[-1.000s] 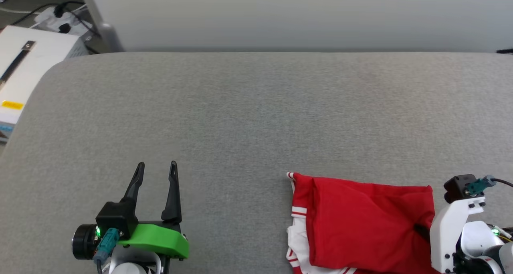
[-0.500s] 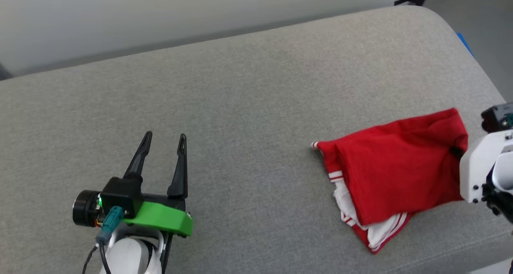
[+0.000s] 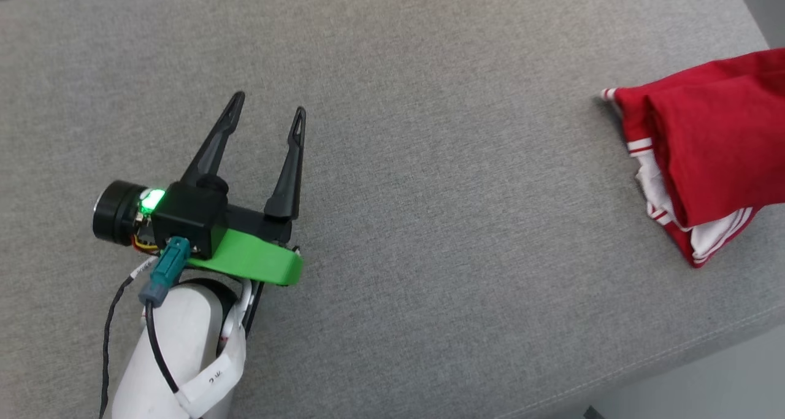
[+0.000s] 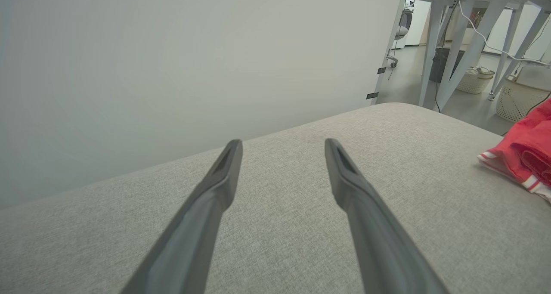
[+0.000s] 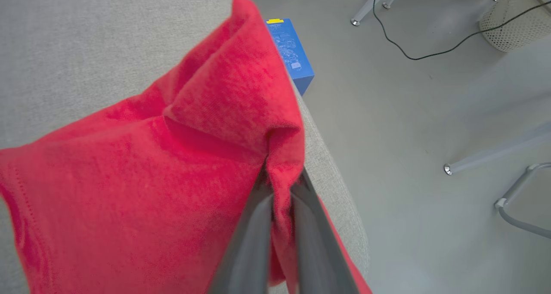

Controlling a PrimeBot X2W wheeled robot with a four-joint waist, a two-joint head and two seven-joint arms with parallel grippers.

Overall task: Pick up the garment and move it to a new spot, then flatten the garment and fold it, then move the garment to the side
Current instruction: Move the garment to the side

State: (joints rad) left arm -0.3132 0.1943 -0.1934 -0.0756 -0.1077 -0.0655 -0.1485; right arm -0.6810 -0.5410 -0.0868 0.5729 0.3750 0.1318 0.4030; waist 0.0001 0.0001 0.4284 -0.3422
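Right gripper (image 5: 282, 190) jaws pinch the red T-shirt (image 3: 711, 143) at the table (image 3: 429, 161) edge; slippage may drop it. Left gripper (image 3: 268, 102) jaws open.

A grey fabric-covered bench (image 3: 429, 69) sits before a plain pale wall (image 4: 172, 48). Past its edge lies smooth grey floor (image 5: 409, 122) (a black cable (image 5: 413, 58) trails across it), a blue box (image 5: 289, 48), woven baskets (image 4: 518, 98) and slanted metal legs (image 4: 452, 48).

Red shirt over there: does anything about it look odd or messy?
Slightly. The garment lies bunched by the right edge of the grey surface, a white sleeve poking from under the fold, one side edge pinched in the right tool. Nothing looks torn.
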